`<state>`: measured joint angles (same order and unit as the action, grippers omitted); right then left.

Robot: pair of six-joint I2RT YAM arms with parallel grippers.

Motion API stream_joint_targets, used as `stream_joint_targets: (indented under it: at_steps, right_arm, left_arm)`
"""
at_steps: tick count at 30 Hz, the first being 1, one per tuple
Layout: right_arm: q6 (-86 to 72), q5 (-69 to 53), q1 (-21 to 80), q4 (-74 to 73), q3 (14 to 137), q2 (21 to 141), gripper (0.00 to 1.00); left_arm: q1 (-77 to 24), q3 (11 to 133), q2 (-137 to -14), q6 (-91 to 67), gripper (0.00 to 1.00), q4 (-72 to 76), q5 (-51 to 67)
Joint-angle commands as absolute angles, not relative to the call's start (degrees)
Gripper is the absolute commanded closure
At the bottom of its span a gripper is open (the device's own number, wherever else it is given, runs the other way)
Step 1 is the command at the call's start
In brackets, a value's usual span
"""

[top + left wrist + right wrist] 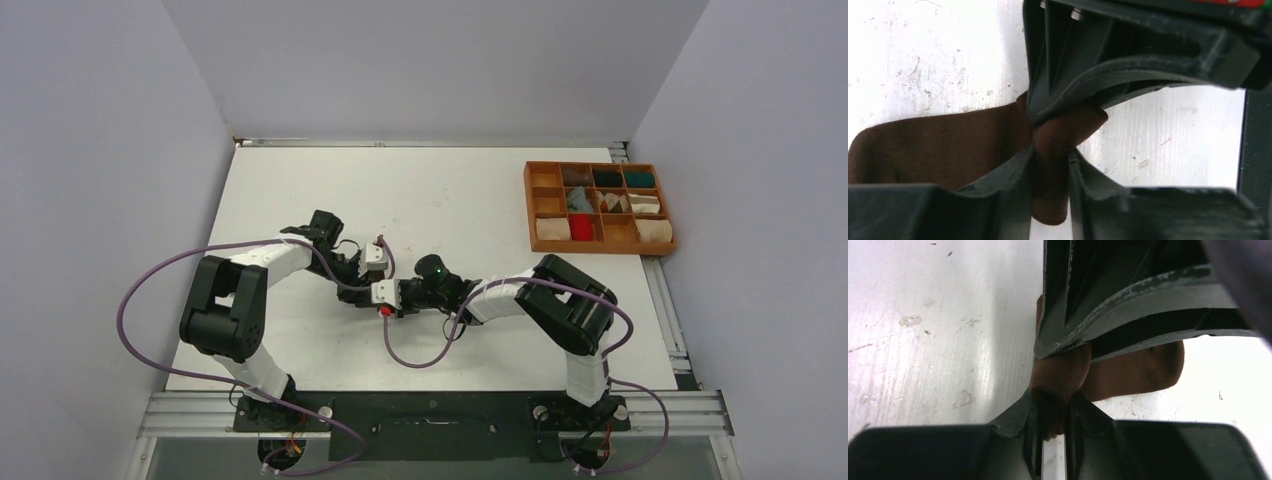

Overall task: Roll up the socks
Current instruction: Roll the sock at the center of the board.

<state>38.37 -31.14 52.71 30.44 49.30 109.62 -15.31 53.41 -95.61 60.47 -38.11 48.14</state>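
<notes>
A dark brown sock (938, 145) lies on the white table, bunched at one end, and both grippers pinch it there. My left gripper (1050, 167) is shut on a fold of it. My right gripper (1050, 412) is shut on the same bunched end (1138, 372), and each wrist view shows the other gripper's finger pressing from above. In the top view the left gripper (378, 262) and right gripper (383, 292) meet at mid-table and hide the sock. No pale-striped cuff shows. No loose grey or red sock shows on the table.
A wooden compartment tray (529, 206) stands at the back right. It holds several rolled bundles, among them beige, teal, grey and red ones. Purple cables loop beside both arms. Grey walls close in the table on three sides.
</notes>
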Motion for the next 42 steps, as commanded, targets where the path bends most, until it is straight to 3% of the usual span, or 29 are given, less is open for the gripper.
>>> stream_joint_targets:
  at_steps: [1,3,8,11,15,21,29,31,32,36,42]
  right_arm:
    - [35.7,-29.3,53.8,28.0,49.8,107.2,0.94]
    - [34.4,-28.1,54.4,27.0,48.7,106.0,0.95]
    - [33.5,-23.4,57.2,26.1,45.3,102.6,0.95]
    - [33.0,-22.3,58.4,26.2,44.0,101.3,0.95]
    - [32.5,-21.4,59.8,26.3,43.8,100.6,0.95]
    - [31.7,-20.7,60.4,26.5,44.2,101.1,0.95]
    - [31.2,-20.7,60.6,27.5,43.0,100.3,0.95]
    - [31.4,-20.7,60.6,27.8,42.7,100.0,0.95]
    - [31.6,-20.7,60.6,27.9,42.6,100.1,0.95]
    - [31.9,-20.8,60.6,28.4,43.1,100.2,0.95]
    - [35.7,-26.1,60.5,26.2,46.2,99.3,0.95]
  left_arm:
    - [-15.5,56.2,-94.6,59.9,0.63,-37.9,49.9]
    - [-15.0,57.9,-94.0,58.7,0.52,-38.9,49.1]
    - [-11.3,64.8,-92.5,59.8,0.4,-48.2,52.7]
    - [-9.1,67.2,-91.9,53.5,0.38,-46.7,52.2]
    - [-10.6,62.6,-92.1,35.6,0.35,-31.7,37.9]
    - [-16.2,63.1,-99.5,30.9,0.36,-33.8,21.0]
    - [-20.8,65.9,-105.8,29.1,0.41,-37.6,13.3]
    - [-21.2,66.1,-107.3,29.2,0.45,-38.1,12.9]
    - [-21.2,66.5,-108.0,29.4,0.52,-38.8,13.9]
    - [-22.2,69.2,-109.2,31.1,0.98,-43.4,21.5]
    - [-22.9,70.1,-107.2,31.8,1.0,-38.1,26.4]
